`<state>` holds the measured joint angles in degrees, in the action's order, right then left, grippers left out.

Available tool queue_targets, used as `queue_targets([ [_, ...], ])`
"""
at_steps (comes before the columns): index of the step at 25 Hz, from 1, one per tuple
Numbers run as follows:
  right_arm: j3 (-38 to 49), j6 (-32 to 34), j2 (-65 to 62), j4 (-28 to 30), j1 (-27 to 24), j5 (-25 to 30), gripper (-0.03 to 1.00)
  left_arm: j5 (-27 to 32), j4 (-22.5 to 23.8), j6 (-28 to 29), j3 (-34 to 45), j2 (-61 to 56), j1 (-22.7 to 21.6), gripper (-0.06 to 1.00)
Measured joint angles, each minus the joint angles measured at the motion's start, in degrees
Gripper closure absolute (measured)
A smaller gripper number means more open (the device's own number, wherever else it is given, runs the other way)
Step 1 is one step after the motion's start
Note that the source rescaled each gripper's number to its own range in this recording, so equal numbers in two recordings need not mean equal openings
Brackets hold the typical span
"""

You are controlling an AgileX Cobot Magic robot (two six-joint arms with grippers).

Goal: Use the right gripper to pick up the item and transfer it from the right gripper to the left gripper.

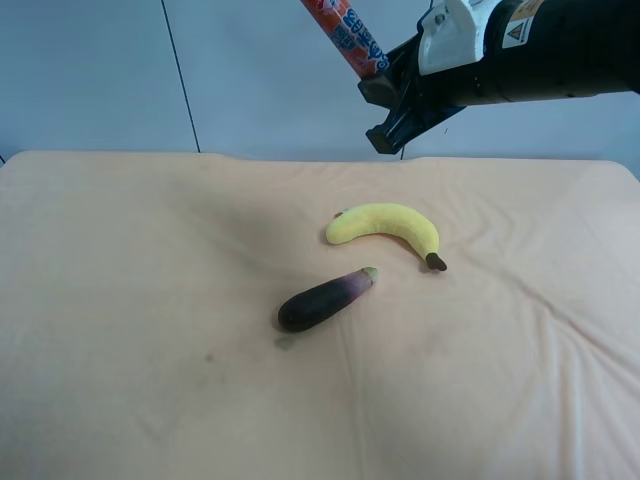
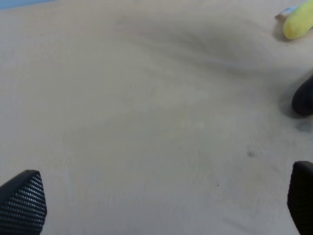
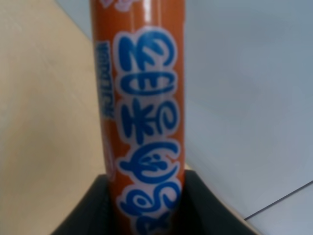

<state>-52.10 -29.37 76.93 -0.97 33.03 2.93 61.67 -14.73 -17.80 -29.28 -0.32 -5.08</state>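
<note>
The red wrapped item [image 1: 348, 35] is tilted high above the table [image 1: 120, 300], its lower end clamped in the fingers of the right gripper [image 1: 380, 105], banana [image 1: 385, 222] and eggplant [image 1: 322, 300] below, while the left gripper [image 2: 161, 205] has its fingers spread wide.

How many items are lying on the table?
2. The banana sits near the middle of the table; the eggplant lies just below it in the exterior high view, not touching. The red stick is off the table, held up in the right claw.
</note>
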Motion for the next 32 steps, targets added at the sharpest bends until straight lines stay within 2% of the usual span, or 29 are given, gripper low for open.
queue_targets([
  [18,0.0,0.0,0.0,0.0,0.0,0.0,0.96,-0.4,-1.0,0.1,-0.1,0.0,0.0,-0.06],
  [26,0.0,0.0,0.0,0.0,0.0,-0.1,0.96,-7.6,-4.9,0.4,-3.9,10.0,0.0,-0.06],
  [32,0.0,0.0,0.0,0.0,0.0,-0.3,0.96,-17.5,-11.8,0.2,-4.9,19.9,0.0,-0.06],
])
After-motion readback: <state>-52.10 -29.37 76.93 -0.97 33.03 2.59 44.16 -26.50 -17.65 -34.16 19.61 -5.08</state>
